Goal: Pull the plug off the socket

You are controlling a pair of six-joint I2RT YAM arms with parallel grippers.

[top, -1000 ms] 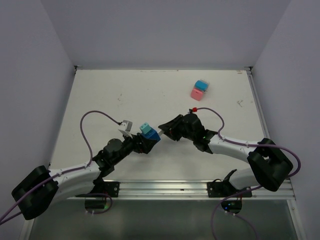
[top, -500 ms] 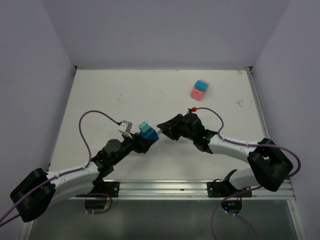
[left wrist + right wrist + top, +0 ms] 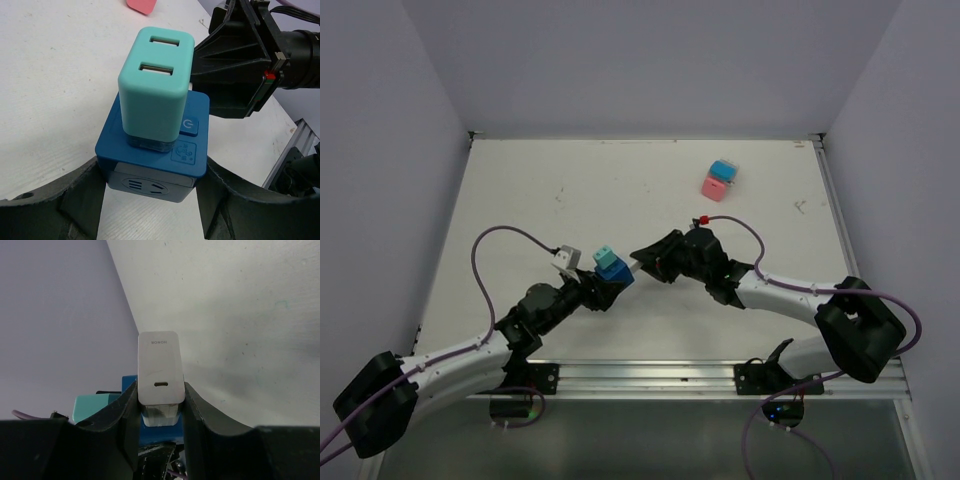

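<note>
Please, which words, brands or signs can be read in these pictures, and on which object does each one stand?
"HONOR", seen upside down, on the white charger.
Power sign, on the power button of the blue socket.
Embossed mark beside that button: too blurred to read.
Teal plug: no text.

L tool [image 3: 607,284], R tool [image 3: 639,259] both clamped; arms bent inward, tips close.

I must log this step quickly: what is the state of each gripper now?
Left gripper: closed on the blue socket cube.
Right gripper: closed on the white charger plug.
</note>
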